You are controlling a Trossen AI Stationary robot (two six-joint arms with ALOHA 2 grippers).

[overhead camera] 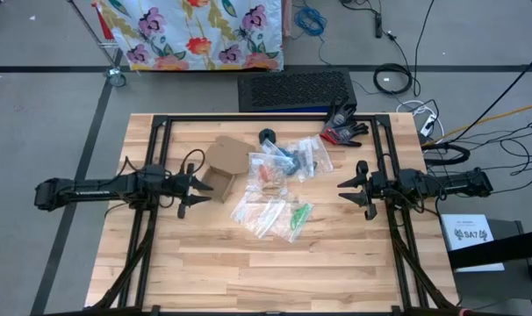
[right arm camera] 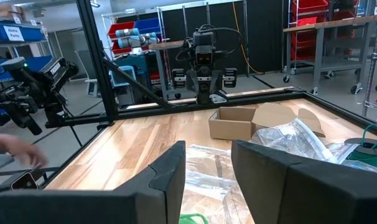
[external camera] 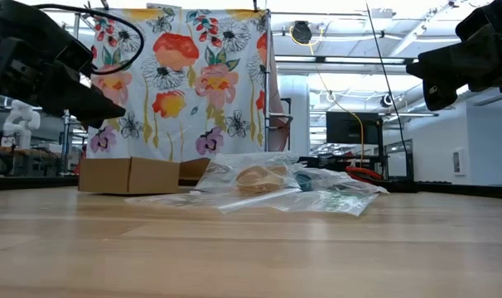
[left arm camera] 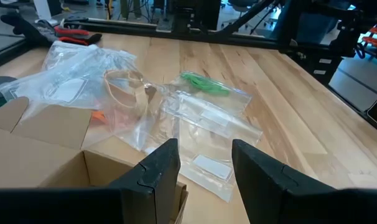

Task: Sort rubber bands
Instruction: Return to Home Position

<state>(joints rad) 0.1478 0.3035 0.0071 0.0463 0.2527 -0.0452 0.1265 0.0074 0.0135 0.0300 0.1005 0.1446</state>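
Observation:
Rubber bands lie sorted by colour inside clear plastic bags (overhead camera: pixel 279 180) heaped at the table's middle: green ones (left arm camera: pixel 204 84), tan ones (left arm camera: pixel 123 87) and orange ones (left arm camera: pixel 98 117). An open cardboard box (overhead camera: pixel 222 168) rests on the table just left of the heap. My left gripper (overhead camera: pixel 198 191) hovers open beside the box, pointing at the bags, with nothing between its fingers (left arm camera: pixel 167 171). My right gripper (overhead camera: pixel 343 190) hovers open to the right of the heap, also holding nothing, and faces the box (right arm camera: pixel 238 121) across the bags (right arm camera: pixel 288 137).
A pair of black and red gloves (overhead camera: pixel 343 130) lies at the far right of the table, and a small dark round thing (overhead camera: pixel 268 136) sits behind the bags. A black frame (overhead camera: pixel 161 132) borders the tabletop. The near half of the wooden table (overhead camera: pixel 266 272) is bare.

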